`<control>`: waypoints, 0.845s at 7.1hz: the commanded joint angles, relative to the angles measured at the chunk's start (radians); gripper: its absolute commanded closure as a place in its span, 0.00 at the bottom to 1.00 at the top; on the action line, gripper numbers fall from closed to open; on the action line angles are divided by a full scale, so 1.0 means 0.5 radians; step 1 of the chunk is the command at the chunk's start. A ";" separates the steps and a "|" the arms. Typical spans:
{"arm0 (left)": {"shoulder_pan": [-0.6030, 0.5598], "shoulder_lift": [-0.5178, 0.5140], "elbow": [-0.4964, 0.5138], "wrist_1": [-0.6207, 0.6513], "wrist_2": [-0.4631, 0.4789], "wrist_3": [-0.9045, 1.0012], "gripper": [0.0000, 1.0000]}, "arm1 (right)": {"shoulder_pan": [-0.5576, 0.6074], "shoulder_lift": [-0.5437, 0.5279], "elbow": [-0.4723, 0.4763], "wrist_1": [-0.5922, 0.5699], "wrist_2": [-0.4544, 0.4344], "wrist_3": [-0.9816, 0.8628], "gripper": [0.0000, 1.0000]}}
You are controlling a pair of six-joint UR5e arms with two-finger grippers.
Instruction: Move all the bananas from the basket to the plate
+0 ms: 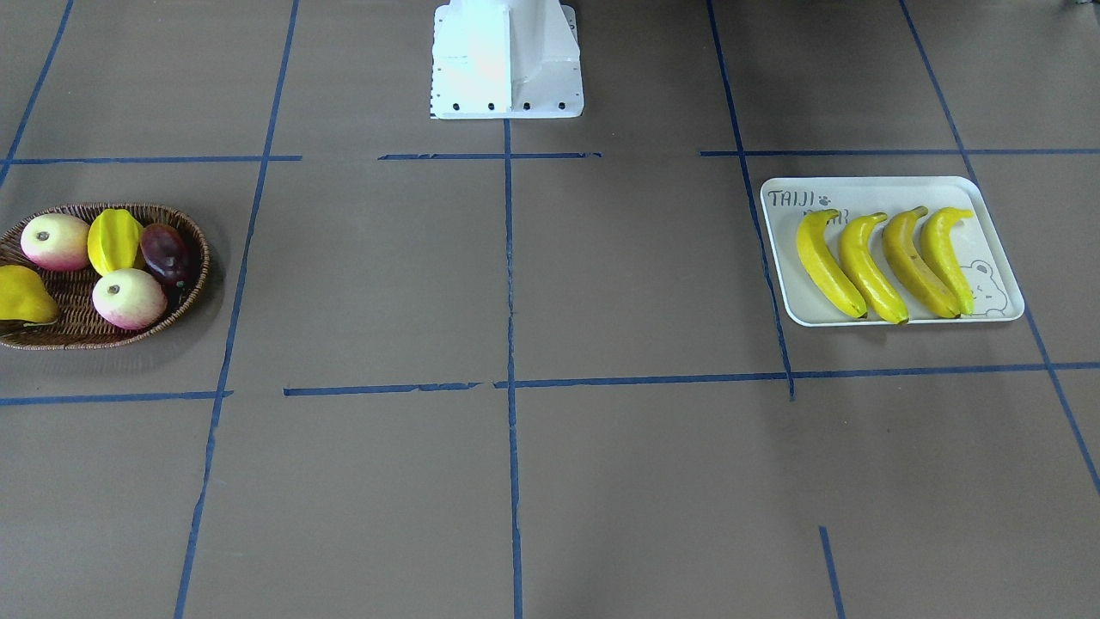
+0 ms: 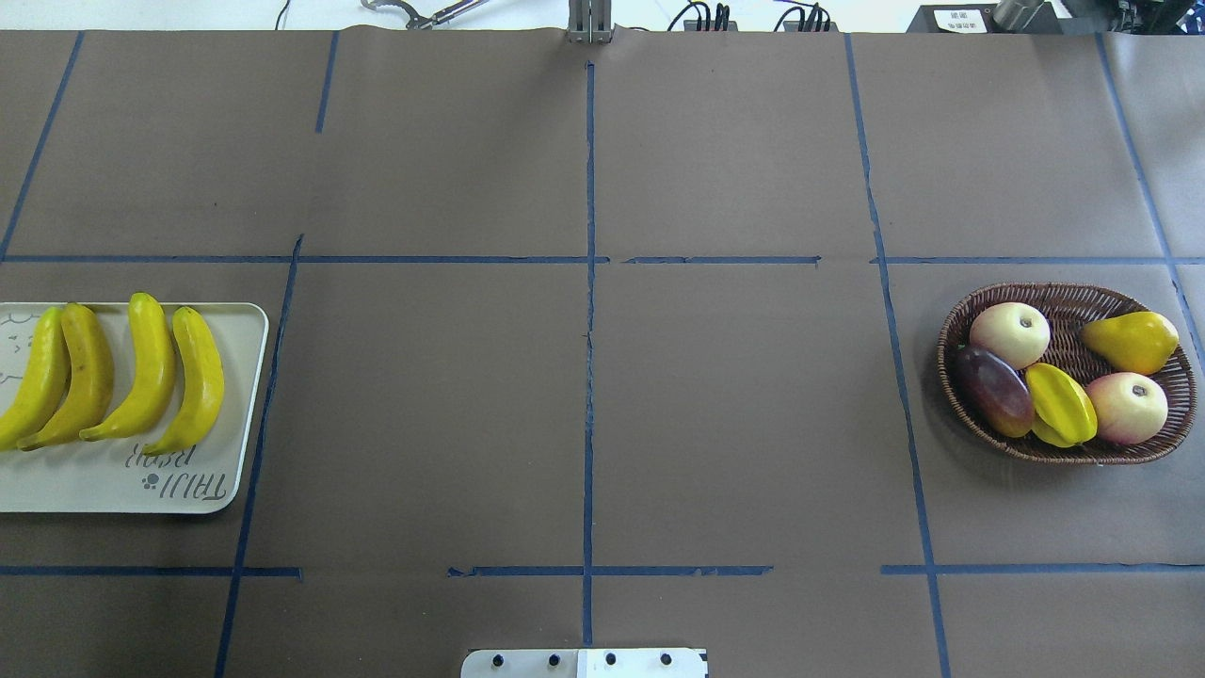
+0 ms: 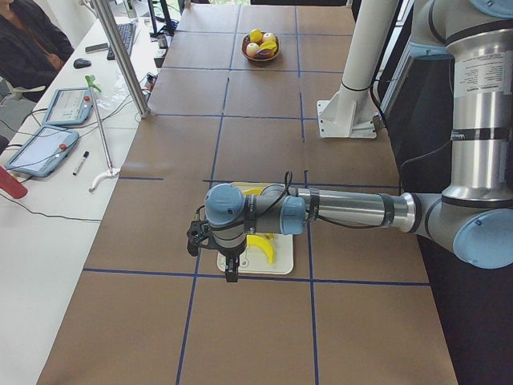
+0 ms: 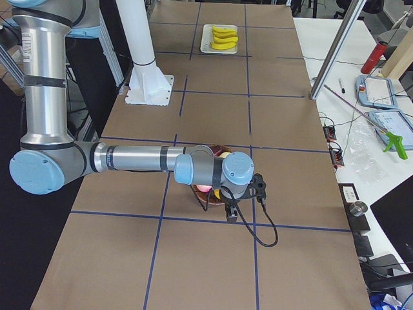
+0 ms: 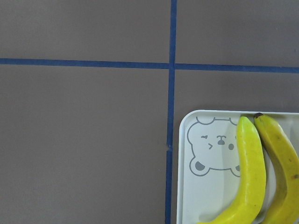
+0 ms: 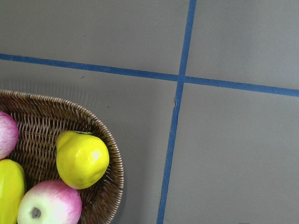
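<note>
Several yellow bananas [image 1: 885, 262] [image 2: 113, 372] lie side by side on the white plate [image 1: 894, 191] [image 2: 94, 485]. The left wrist view shows two of these bananas [image 5: 252, 172] next to the bear drawing. The wicker basket [image 1: 193, 232] [image 2: 1064, 457] at the other end holds no banana. My left gripper [image 3: 232, 273] hangs above the plate's outer end and shows only in the exterior left view, so I cannot tell its state. My right gripper [image 4: 231, 213] hangs over the basket's [image 4: 205, 197] outer edge, and I cannot tell its state either.
The basket holds two pink apples [image 2: 1010, 334], a starfruit [image 2: 1061, 403], a yellow pear [image 2: 1130, 341] [image 6: 81, 158] and a dark purple fruit [image 2: 995, 389]. The robot's white base [image 1: 507, 60] stands mid-table. A side desk with tablets [image 3: 44, 148] and a person [image 3: 28, 44] runs along the far edge.
</note>
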 commanded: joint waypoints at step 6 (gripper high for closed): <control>0.000 -0.004 0.009 -0.003 -0.002 -0.007 0.00 | 0.062 0.035 -0.121 0.117 0.001 0.172 0.00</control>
